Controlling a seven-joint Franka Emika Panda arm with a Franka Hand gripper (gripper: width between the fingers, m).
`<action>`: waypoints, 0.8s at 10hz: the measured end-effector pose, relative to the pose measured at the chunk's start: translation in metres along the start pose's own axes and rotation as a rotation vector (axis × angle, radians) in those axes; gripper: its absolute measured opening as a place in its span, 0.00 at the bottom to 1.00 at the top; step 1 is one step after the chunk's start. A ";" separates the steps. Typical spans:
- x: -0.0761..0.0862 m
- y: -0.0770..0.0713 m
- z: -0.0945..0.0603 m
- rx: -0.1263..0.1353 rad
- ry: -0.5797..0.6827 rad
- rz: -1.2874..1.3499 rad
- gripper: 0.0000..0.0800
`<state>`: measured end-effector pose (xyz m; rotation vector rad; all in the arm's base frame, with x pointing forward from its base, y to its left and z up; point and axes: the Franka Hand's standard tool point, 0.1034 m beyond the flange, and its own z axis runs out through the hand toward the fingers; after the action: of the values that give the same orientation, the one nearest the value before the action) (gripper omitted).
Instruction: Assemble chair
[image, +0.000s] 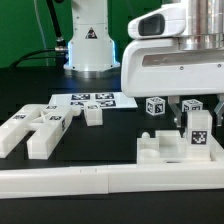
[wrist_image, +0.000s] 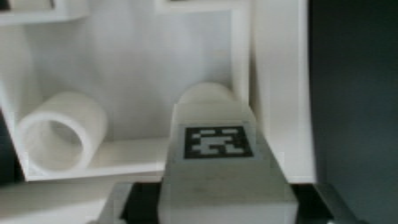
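Chair, unassembled, its white pieces spread over a black table (image: 120, 80). Gripper (image: 197, 118), at the exterior view's right, is closed on an upright post (image: 198, 136) with a square tag on its face. The post sits at a blocky base piece (image: 160, 152) in the lower right; contact between the two cannot be told. A cluster of pieces (image: 35, 130) lies at the left, a small block (image: 93, 116) near centre, and a tagged cube (image: 155, 104) right of centre. The marker board (image: 93, 100) lies behind them, and a long rail (image: 80, 182) crosses the foreground. In the wrist view the post stands between grey fingers (wrist_image: 134, 208), beside a round peg (wrist_image: 63, 135).
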<state>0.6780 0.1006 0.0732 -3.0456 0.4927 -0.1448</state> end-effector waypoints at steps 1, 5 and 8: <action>0.003 0.006 0.000 -0.007 0.003 0.105 0.36; 0.007 0.024 -0.001 -0.069 0.029 0.409 0.37; 0.007 0.023 0.000 -0.068 0.029 0.416 0.61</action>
<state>0.6770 0.0766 0.0722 -2.9254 1.1346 -0.1541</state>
